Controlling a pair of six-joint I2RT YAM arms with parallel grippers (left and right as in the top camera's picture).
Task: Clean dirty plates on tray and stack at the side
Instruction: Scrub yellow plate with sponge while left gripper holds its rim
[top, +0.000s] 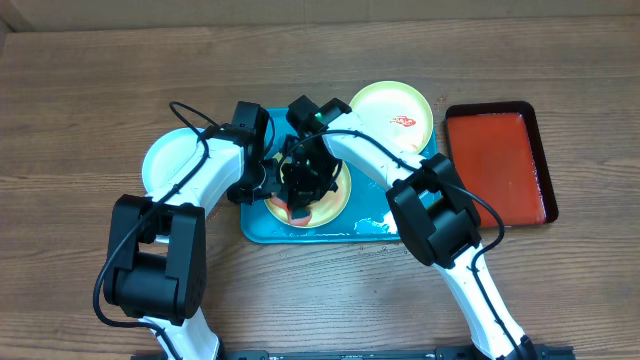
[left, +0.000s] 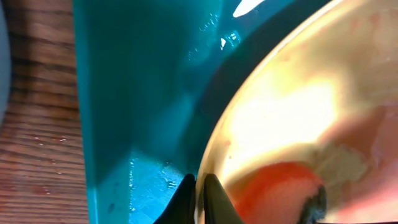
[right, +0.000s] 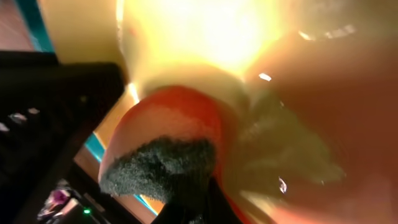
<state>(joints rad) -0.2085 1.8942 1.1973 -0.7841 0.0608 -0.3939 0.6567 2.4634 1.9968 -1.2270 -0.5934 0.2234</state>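
Overhead, the left arm (top: 197, 180) and right arm (top: 375, 152) hide most of the yellow plate (top: 338, 200) on the tray (top: 258, 230). The right wrist view blurs the sponge (right: 165, 155) under glare.

An orange sponge (right: 177, 121) with a dark scouring face (right: 158, 168) presses against the pale yellow plate (right: 298, 106). The right gripper (right: 193, 210) holds it from above, jaws closed on it. Glare whitens the plate's upper part. A black arm (right: 50, 106) fills the left side, and a strip of turquoise tray (right: 30, 22) shows beyond it.

Table (top: 80, 100): tray (top: 260, 226), red tray (top: 497, 165), white plate (top: 168, 160)
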